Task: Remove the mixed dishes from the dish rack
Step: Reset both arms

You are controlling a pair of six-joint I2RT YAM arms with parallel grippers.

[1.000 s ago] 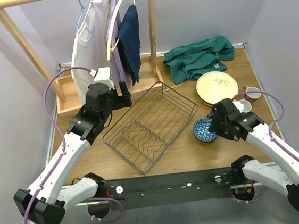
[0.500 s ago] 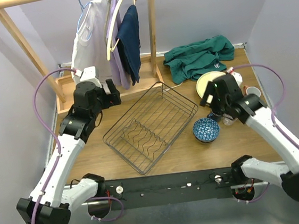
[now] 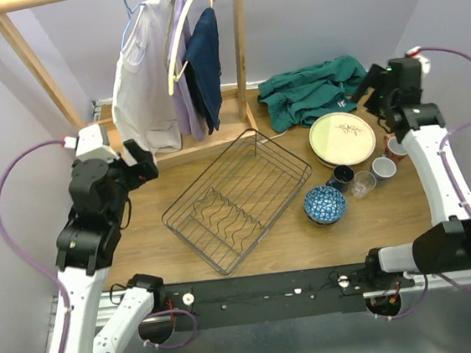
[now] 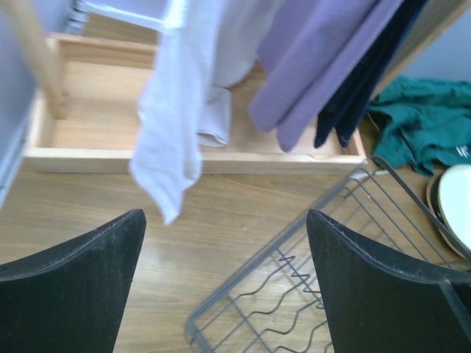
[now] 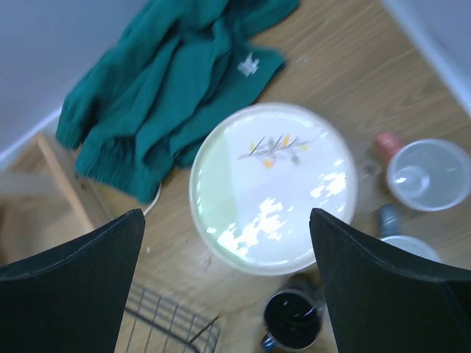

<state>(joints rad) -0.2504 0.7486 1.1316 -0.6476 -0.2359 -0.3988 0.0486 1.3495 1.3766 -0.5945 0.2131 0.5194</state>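
Note:
The black wire dish rack (image 3: pixel 238 200) stands empty mid-table; its corner shows in the left wrist view (image 4: pixel 309 283) and the right wrist view (image 5: pixel 169 327). To its right lie the stacked cream plates (image 3: pixel 342 137) (image 5: pixel 274 184), the blue-and-white bowl (image 3: pixel 324 204), a dark cup (image 3: pixel 342 177) (image 5: pixel 293 320), a clear glass cup (image 3: pixel 363 183), a grey cup (image 3: pixel 384 167) (image 5: pixel 408 243) and a red cup (image 3: pixel 398 147) (image 5: pixel 425 173). My left gripper (image 3: pixel 137 159) (image 4: pixel 224 220) hangs open left of the rack, holding nothing. High above the plates my right gripper (image 3: pixel 375 86) (image 5: pixel 227 215) is open and empty.
A wooden clothes rack (image 3: pixel 39 75) with hanging garments (image 3: pixel 165 66) (image 4: pixel 324 66) stands at the back left on a wooden tray base (image 4: pixel 184 158). A crumpled green cloth (image 3: pixel 315 90) (image 5: pixel 176 81) lies behind the plates. Walls close in on both sides.
My right gripper has opened fully and risen from beside the bowl and cups to the far right above the plates. My left arm has drawn back leftward, away from the rack.

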